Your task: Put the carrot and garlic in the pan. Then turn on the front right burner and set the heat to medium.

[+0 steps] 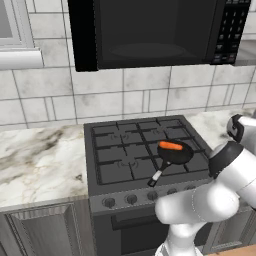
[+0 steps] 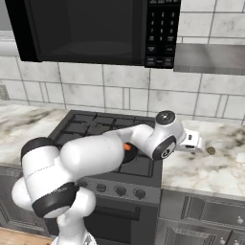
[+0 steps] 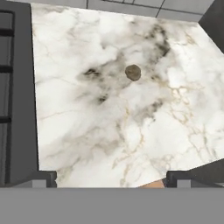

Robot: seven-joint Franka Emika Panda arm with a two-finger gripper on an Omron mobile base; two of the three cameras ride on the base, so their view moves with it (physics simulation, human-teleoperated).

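The black pan (image 1: 176, 155) sits on the stove's front right burner (image 1: 187, 162), its handle pointing toward the front edge. The orange carrot (image 1: 171, 146) lies inside it; in the right base view only a sliver of carrot (image 2: 127, 147) and pan (image 2: 130, 156) shows behind my arm. On the marble counter right of the stove lies the garlic (image 2: 211, 150), a small tan bulb. My gripper (image 2: 195, 145) hangs open above that counter, a little left of the garlic. In the hand view the garlic (image 3: 133, 72) lies ahead of the open gripper (image 3: 111, 179), with nothing between the fingertips (image 3: 43, 178).
The stove's edge and grates (image 3: 13, 87) border the counter on the left of the hand view. A row of knobs (image 2: 119, 190) runs along the stove front. A black microwave (image 1: 150, 30) hangs above the stove, and a tiled wall (image 1: 150, 95) stands behind it.
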